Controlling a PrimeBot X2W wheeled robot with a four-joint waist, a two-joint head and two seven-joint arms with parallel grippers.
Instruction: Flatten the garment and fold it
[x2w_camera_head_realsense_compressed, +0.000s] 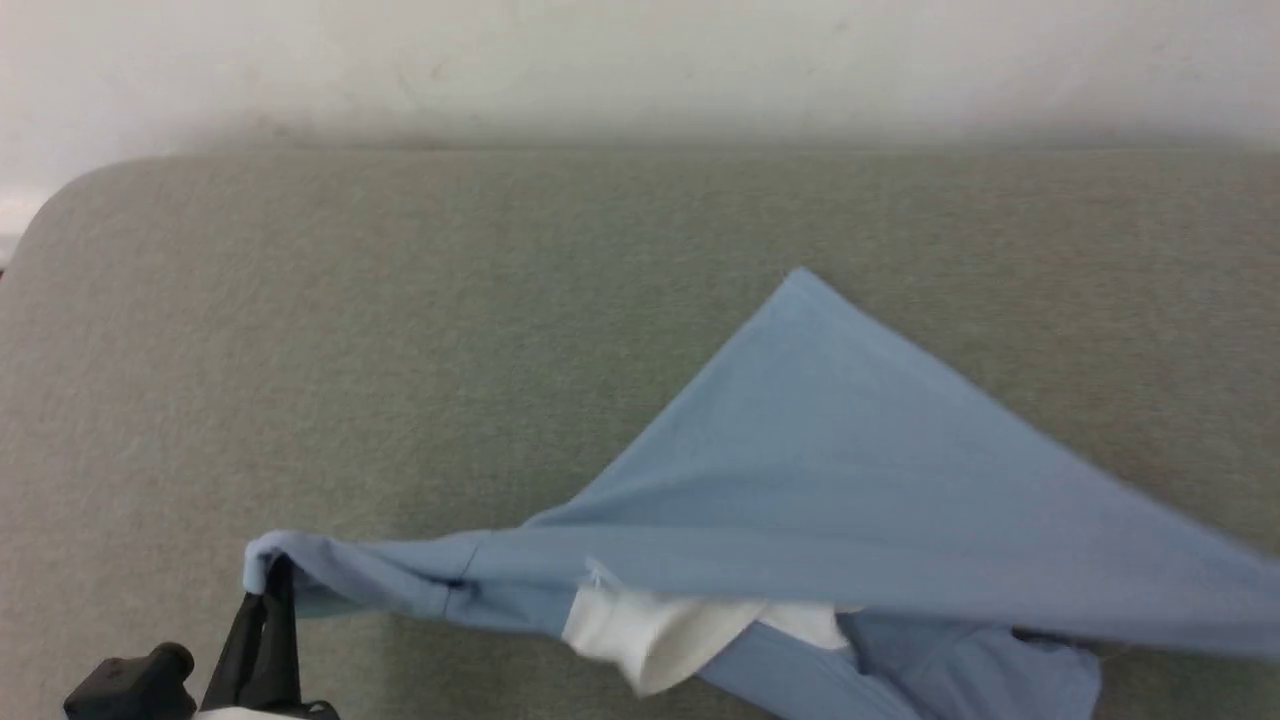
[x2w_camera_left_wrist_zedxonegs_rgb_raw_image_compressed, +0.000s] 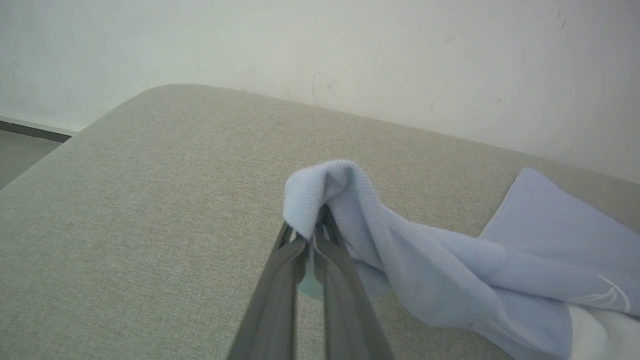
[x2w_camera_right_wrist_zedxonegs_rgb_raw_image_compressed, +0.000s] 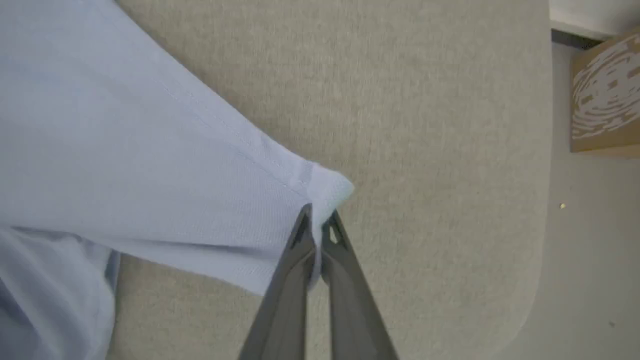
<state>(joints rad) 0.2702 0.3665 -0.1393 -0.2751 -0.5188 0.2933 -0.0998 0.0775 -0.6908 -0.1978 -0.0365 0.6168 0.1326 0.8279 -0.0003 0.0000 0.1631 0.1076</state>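
Taut between two grips: the garment, a light-blue T-shirt, runs off the head view at 3 o'clock, where it is blurred. Its lower folds are cut off at 6 o'clock, and sleeves and neckline cannot be made out. A white patch under the stretched fold at 6 o'clock may be lining or label; the frame does not settle which.

The left gripper, at 8 o'clock in the head view, has its base cut by the bottom edge. Its two dark fingers are clenched on a bunched corner of the shirt, and the cloth flops over their tips. The right gripper, at the centre of its own wrist view, is pinched tight on a hemmed corner.

The shirt stretches as a band across the grey-green padded table, and a flat triangular flap lies on the cover, pointing to 12 o'clock. A cardboard box stands on the floor at 2 o'clock in the right wrist view.
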